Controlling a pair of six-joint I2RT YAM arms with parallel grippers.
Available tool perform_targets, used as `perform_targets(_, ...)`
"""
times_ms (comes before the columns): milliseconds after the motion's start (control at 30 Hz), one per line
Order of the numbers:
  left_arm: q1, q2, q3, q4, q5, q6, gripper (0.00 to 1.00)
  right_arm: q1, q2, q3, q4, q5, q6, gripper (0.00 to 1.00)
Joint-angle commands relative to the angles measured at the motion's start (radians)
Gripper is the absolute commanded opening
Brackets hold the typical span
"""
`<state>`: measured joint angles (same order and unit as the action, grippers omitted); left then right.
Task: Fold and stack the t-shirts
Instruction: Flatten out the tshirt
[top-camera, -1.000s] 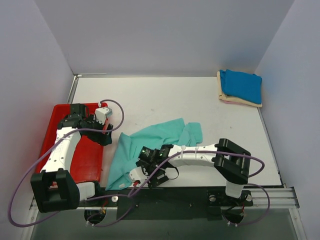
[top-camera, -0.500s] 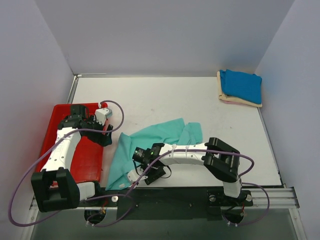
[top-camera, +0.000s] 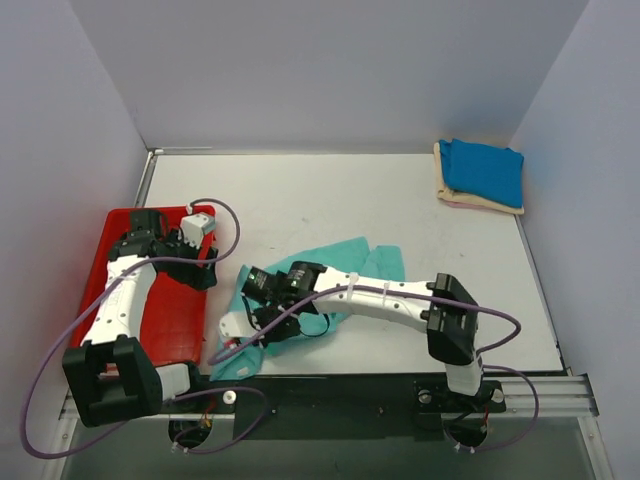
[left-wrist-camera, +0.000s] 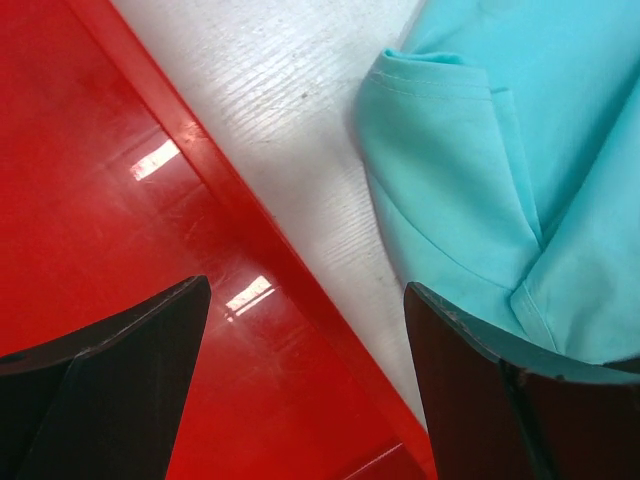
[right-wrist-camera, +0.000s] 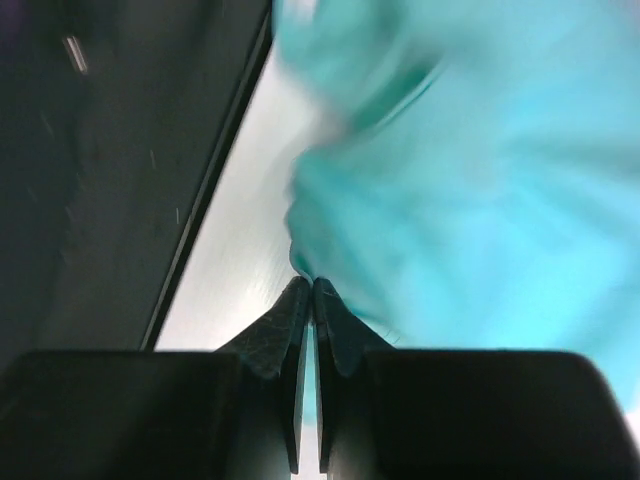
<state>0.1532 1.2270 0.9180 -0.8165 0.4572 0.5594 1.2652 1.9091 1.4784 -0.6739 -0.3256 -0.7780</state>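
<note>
Red tray (left-wrist-camera: 100, 150) lies under the spread left claw (left-wrist-camera: 305, 290), teal-green t-shirt (left-wrist-camera: 480, 150) beside.

No text, label, brand, number or sign can be read in any of the views.
</note>
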Motion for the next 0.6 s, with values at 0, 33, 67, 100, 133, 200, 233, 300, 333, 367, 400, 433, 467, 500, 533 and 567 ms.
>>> perform_targets(0,0.040,0.017,0.125,0.039,-0.029,0.014,0.89,-0.035,-0.120,0.336,-0.076,-0.292,0.166,0.00)
perform_targets(33,0.043,0.031,0.154,0.039,-0.043,0.011,0.89,-0.091,-0.124,0.408,-0.066,-0.353,0.204,0.00)
perform_targets(67,0.043,0.035,0.203,0.039,-0.061,0.010,0.89,-0.137,-0.121,0.455,-0.034,-0.378,0.300,0.00)
perform_targets(100,0.043,0.045,0.234,0.043,-0.071,0.005,0.89,-0.220,-0.105,0.538,-0.018,-0.415,0.372,0.00)
perform_targets(133,0.043,0.051,0.289,0.045,-0.086,0.004,0.89,-0.277,-0.098,0.572,0.014,-0.421,0.498,0.00)
perform_targets(200,0.039,0.075,0.373,0.056,-0.109,-0.012,0.89,-0.410,-0.088,0.643,0.045,-0.345,0.642,0.00)
perform_targets(233,0.040,0.094,0.401,0.059,-0.112,-0.024,0.89,-0.505,-0.102,0.646,0.063,-0.283,0.725,0.00)
perform_targets(300,0.029,0.132,0.487,0.053,-0.118,-0.042,0.89,-0.662,-0.142,0.582,0.120,-0.253,0.906,0.00)
perform_targets(333,0.023,0.155,0.543,0.050,-0.120,-0.049,0.89,-0.778,-0.159,0.500,0.176,-0.268,0.958,0.00)
perform_targets(367,-0.001,0.169,0.573,0.045,-0.124,-0.055,0.89,-0.834,-0.206,0.452,0.244,-0.277,1.061,0.00)
perform_targets(400,-0.016,0.189,0.609,0.046,-0.143,-0.062,0.89,-0.945,-0.234,0.327,0.291,-0.270,1.098,0.00)
perform_targets(433,-0.064,0.196,0.640,0.053,-0.161,-0.067,0.89,-0.995,-0.280,0.251,0.378,-0.265,1.162,0.00)
perform_targets(467,-0.098,0.212,0.651,0.059,-0.201,-0.069,0.89,-1.100,-0.304,0.140,0.417,-0.254,1.187,0.00)
perform_targets(500,-0.178,0.221,0.663,0.062,-0.218,-0.067,0.89,-1.157,-0.336,0.076,0.478,-0.250,1.232,0.00)
perform_targets(533,-0.214,0.236,0.668,0.059,-0.241,-0.058,0.89,-1.253,-0.358,-0.031,0.505,-0.259,1.256,0.00)
perform_targets(567,-0.295,0.242,0.667,0.057,-0.255,-0.052,0.89,-1.295,-0.366,-0.077,0.561,-0.266,1.282,0.00)
